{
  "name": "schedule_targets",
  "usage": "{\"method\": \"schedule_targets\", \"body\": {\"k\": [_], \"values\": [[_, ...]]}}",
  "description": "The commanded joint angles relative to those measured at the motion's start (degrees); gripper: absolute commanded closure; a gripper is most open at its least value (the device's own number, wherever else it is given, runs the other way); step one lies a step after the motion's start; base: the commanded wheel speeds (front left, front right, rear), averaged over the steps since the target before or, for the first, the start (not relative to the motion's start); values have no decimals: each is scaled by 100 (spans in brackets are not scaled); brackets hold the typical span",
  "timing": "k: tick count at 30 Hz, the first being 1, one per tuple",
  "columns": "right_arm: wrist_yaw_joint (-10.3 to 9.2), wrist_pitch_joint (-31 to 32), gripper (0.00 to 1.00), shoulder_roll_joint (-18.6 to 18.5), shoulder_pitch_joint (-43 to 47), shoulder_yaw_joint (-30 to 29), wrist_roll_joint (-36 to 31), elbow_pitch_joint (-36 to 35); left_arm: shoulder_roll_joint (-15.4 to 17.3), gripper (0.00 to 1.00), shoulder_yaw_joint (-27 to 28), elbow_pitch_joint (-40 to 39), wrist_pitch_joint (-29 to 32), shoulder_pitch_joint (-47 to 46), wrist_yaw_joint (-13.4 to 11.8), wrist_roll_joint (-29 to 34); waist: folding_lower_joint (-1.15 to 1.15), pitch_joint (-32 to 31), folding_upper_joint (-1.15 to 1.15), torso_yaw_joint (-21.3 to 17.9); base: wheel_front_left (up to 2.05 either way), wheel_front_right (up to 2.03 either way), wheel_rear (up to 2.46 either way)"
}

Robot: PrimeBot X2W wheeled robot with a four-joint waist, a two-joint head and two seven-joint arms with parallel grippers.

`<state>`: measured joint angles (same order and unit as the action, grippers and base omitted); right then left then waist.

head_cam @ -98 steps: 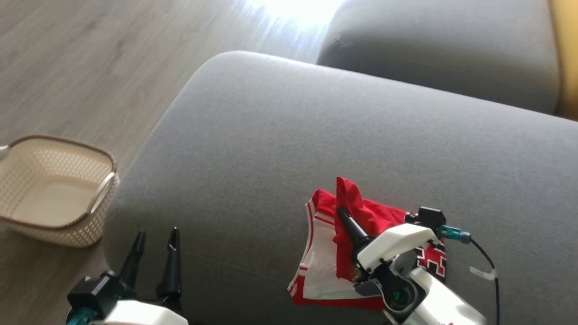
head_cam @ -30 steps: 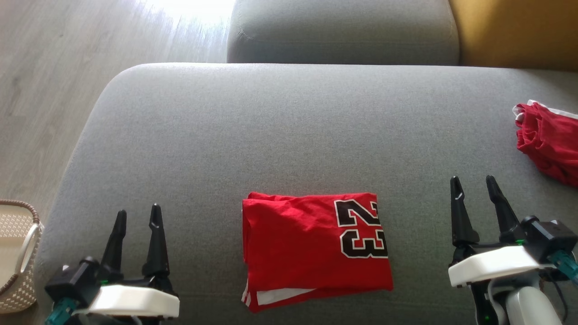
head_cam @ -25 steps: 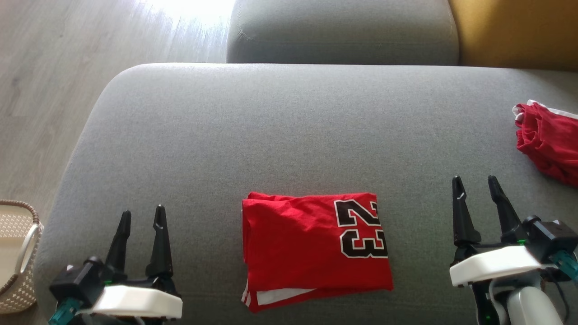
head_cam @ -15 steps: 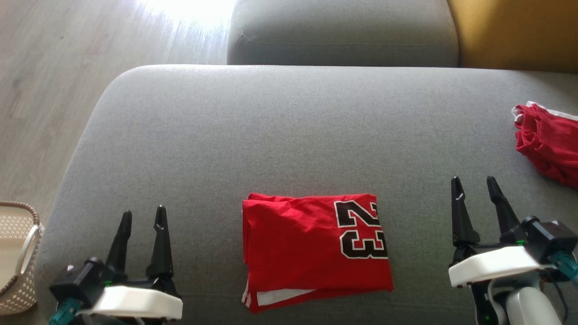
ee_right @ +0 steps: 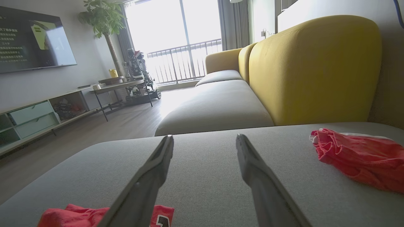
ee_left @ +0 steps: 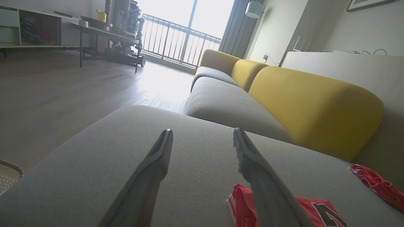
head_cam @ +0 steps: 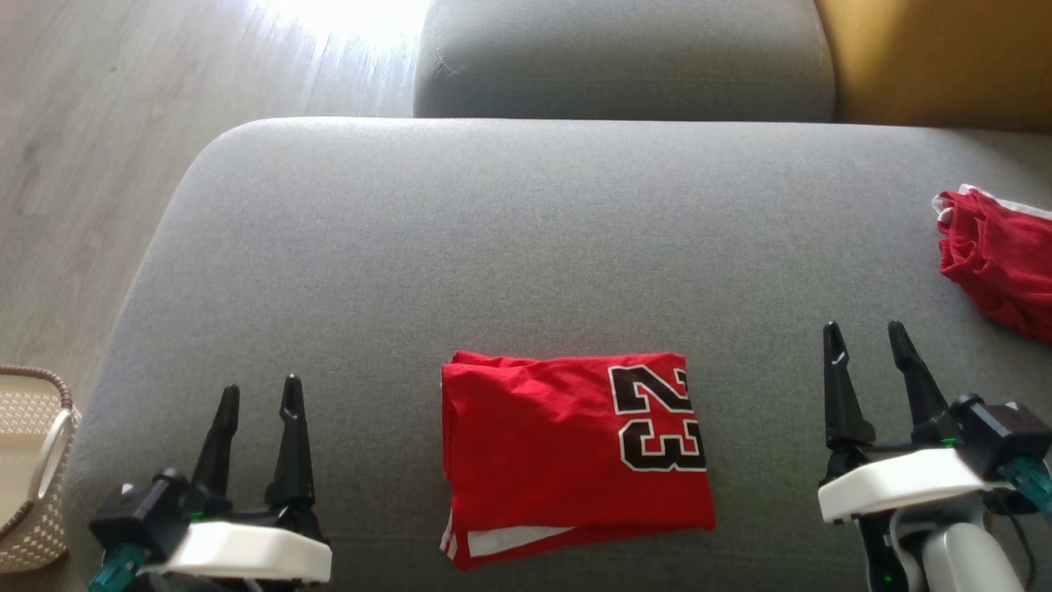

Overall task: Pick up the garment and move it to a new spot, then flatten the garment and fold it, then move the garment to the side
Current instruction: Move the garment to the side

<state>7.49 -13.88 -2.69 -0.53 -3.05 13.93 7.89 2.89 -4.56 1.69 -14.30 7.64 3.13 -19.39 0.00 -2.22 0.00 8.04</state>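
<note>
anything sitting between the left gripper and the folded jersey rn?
No, that stretch is bare. In the head view, plain grey sofa cushion lies between the open left gripper and the folded red jersey, which it is not touching.

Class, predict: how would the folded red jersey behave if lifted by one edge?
The folded red cloth jersey looks thin, so it would probably droop and unfold. Pushed, its layers may bunch on the grey fabric sofa cushion.

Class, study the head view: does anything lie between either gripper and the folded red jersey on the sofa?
Nothing visible does. Bare grey cushion separates the folded jersey from the left gripper and the right gripper. The crumpled red garment lies farther right, outside both paths.
</note>
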Motion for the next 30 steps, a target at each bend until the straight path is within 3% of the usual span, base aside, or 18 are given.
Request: {"method": "schedule_targets", "body": {"k": [1, 13, 19, 30], "values": [[0, -65, 0, -19, -141, 125, -23, -166, -2, 0, 218, -186, -70, -248, 37, 14, 0, -1, 0, 2, 0, 0, 0], [0, -1, 0, -19, -121, 144, 28, -34, -2, 0, 172, -140, -70, -267, 38, 13, 0, 17, 0, 80, 0, 0, 0], [0, 607, 0, -19, -107, 563, 85, 476, -2, 0, 71, -52, -70, -296, 73, 33, 0, 89, 0, 191, 0, 0, 0], [0, 891, 0, -19, -556, 1027, 509, 1566, -2, 0, -26, 27, -70, -431, 77, -17, 0, 371, 0, 451, 0, 0, 0]]}}
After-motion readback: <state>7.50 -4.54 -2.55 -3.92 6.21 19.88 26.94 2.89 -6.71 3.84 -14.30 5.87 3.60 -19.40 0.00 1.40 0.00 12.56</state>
